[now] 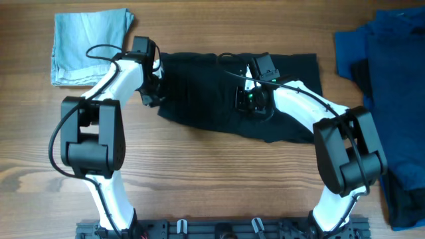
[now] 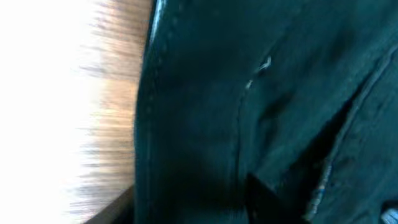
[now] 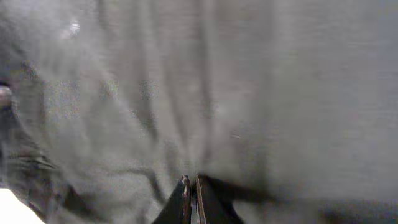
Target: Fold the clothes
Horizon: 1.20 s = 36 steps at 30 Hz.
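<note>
The clothes, a pair of black shorts (image 1: 199, 96), lie spread across the back middle of the wooden table (image 1: 212, 179). My left gripper (image 1: 153, 91) is down at their left edge. In the left wrist view its jaws (image 2: 189, 206) stand apart, straddling the shorts' seamed edge (image 2: 205, 112), with bare wood to the left; the picture is blurred. My right gripper (image 1: 252, 99) rests on the middle of the shorts. Seen from the right wrist, its fingertips (image 3: 191, 184) are pressed together on the cloth (image 3: 249, 93), beside a dark fold. No cloth shows pinched between them.
A folded pale-blue denim piece (image 1: 89, 46) lies at the back left, close to the left arm. A heap of dark-blue and black cloth (image 1: 392, 93) fills the right side. The arms' bases sit on a bar at the front edge (image 1: 219, 229).
</note>
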### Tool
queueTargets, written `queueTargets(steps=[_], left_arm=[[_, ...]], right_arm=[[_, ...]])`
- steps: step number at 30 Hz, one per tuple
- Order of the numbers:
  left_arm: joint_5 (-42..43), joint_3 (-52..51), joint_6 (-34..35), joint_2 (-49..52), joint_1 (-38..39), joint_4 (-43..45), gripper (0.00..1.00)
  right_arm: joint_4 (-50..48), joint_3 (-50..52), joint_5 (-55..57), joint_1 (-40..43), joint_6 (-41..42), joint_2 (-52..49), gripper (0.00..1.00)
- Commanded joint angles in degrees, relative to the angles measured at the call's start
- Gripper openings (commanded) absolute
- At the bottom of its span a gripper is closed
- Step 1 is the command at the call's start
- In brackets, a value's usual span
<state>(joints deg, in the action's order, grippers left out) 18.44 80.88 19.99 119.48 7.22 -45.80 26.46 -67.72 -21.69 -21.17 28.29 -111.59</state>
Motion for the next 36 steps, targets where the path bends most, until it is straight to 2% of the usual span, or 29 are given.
queueTargets(steps=[1,2,3,9,12,17,26,29,36], left_arm=[[1.92,-3.19,-0.31,5.25,1.31,-0.74,0.17],[1.88,-3.19,-0.33,5.25,1.31,-0.72,0.04],[1.86,-3.15,-0.33,5.16,1.25,-0.66,0.04],[-7.19,0.13,-0.59,1.03,1.2,-4.7,0.04],[-8.35,0.96,-3.32,-2.64,1.18,-5.73,0.04],[-12.94,1.03,-3.3,-7.41,1.16,-5.7,0.04],[-14.03,5.88,-3.3,-10.95,1.03,-5.79,0.04],[-14.03,6.95,-3.3,-10.97,1.03,-6.45,0.04],[-14.05,9.64,-3.3,-13.16,0.85,-8.59,0.04]], right_arm=[[-0.33,0.61,-2.19,0.13,0.42,-0.61,0.04],[-0.33,0.61,-2.4,0.13,0.44,-0.61,0.04],[-0.26,0.61,-2.4,0.13,1.46,-0.61,0.04],[-1.18,-0.15,-2.45,0.2,0.42,-0.48,0.04],[0.57,-3.96,-2.34,0.22,-2.86,0.33,0.04],[2.93,-7.65,-2.38,0.26,-2.25,0.7,0.04],[18.53,-7.58,-4.57,-0.42,-1.31,0.7,0.04],[17.11,-7.58,-4.26,-2.23,-0.83,0.44,0.04],[6.03,-4.79,-3.23,-7.85,9.64,-3.26,0.04]])
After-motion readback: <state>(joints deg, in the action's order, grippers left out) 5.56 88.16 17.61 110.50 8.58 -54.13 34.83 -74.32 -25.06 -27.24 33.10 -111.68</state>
